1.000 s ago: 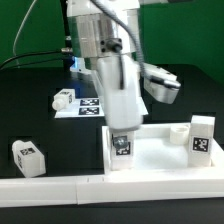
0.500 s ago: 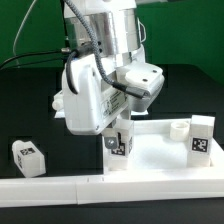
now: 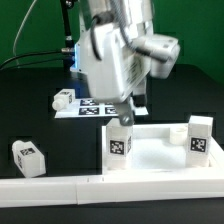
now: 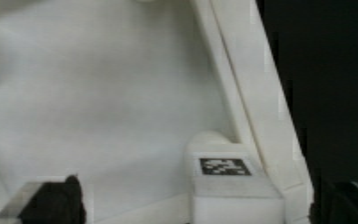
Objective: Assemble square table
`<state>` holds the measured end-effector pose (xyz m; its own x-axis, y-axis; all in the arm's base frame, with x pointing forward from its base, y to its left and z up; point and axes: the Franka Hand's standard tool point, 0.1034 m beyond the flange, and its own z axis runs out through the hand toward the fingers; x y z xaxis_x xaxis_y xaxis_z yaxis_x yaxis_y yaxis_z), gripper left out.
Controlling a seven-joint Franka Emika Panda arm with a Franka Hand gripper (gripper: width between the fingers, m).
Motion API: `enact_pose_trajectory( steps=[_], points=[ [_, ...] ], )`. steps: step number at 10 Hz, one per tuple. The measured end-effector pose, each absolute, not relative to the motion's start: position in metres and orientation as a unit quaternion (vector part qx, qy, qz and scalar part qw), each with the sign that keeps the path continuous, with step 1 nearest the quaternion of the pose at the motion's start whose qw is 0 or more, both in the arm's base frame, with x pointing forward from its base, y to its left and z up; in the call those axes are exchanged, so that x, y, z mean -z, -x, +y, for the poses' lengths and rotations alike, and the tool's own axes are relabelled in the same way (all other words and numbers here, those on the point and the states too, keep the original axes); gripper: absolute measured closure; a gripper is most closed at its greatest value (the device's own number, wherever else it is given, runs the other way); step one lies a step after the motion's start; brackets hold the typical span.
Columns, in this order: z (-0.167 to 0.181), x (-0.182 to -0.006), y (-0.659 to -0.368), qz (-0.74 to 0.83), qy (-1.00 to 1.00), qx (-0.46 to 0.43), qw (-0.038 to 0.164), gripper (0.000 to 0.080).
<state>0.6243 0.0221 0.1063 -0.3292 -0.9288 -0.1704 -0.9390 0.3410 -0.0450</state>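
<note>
The white square tabletop lies rim up on the black table. One white tagged leg stands upright in its near corner at the exterior view's left, and a second leg stands in the corner at the right. My gripper hangs just above the first leg, open and holding nothing. In the wrist view the tabletop's inside fills the picture, and the leg's tag shows at the rim. One dark fingertip shows there; the other blends into the dark table.
A loose tagged leg lies on the table at the exterior view's left, and another lies further back beside the marker board. A long white L-shaped rail runs along the front edge. A round hole shows near the right leg.
My gripper was down around the left leg, twisted with it, and has now let go, risen above it and turned back. The leg stays upright in its corner.
</note>
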Motion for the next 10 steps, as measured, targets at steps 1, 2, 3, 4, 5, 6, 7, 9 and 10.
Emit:
enact_pose_trajectory(
  steps=[1, 2, 3, 4, 5, 6, 7, 9, 10],
  points=[
    [0.018, -0.101, -0.624, 0.816, 0.571, -0.029, 0.081, 0.0152],
    [0.018, -0.097, -0.623, 0.817, 0.571, -0.030, 0.078, 0.0152],
    [0.018, -0.097, -0.623, 0.816, 0.572, -0.030, 0.078, 0.0151],
    [0.018, -0.097, -0.623, 0.816, 0.572, -0.030, 0.078, 0.0151],
    [0.019, -0.097, -0.623, 0.816, 0.572, -0.030, 0.078, 0.0151],
    [0.026, -0.099, -0.620, 0.807, 0.584, -0.028, 0.077, 0.0151],
    [0.039, -0.103, -0.608, 0.799, 0.595, -0.028, 0.078, 0.0151],
    [0.065, -0.106, -0.570, 0.791, 0.608, -0.034, 0.052, 0.0151],
    [0.065, -0.105, -0.573, 0.787, 0.613, -0.033, 0.055, 0.0151]
  ],
)
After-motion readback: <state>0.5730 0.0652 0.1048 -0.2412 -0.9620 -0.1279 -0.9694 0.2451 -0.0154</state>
